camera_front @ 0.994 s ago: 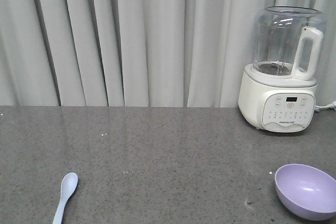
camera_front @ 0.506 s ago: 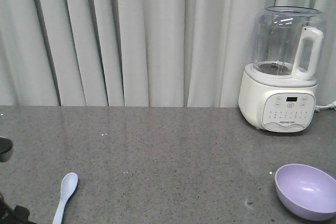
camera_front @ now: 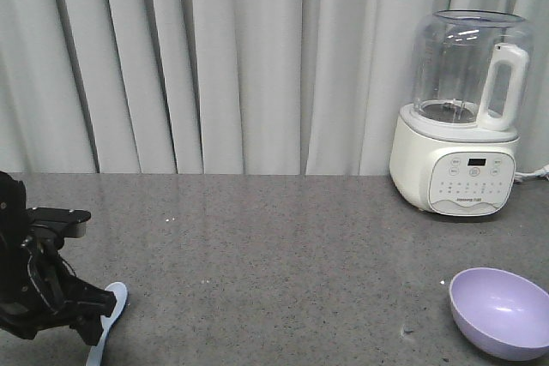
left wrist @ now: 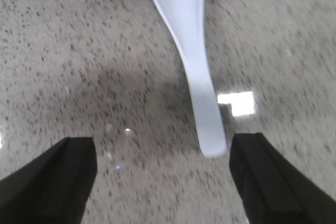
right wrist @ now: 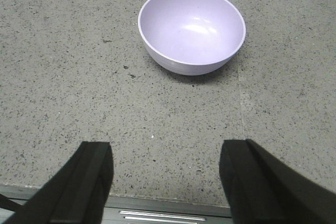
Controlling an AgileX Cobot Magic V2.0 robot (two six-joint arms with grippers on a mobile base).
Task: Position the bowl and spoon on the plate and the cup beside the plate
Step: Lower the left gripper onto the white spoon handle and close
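Left wrist view: spoon [left wrist: 191,45] is pictured upper centre, handle end just inside the wide-open, empty left tool [left wrist: 163,177].

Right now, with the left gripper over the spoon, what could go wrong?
1. The spoon lies flat on the counter; the open left gripper could scrape the stone or slide over the thin handle.
2. The handle's end sits off-centre, near one finger, so closing may nudge or spin the spoon rather than pinch it.
3. No view shows the plate or cup, so the drop-off spot can't be checked from here.
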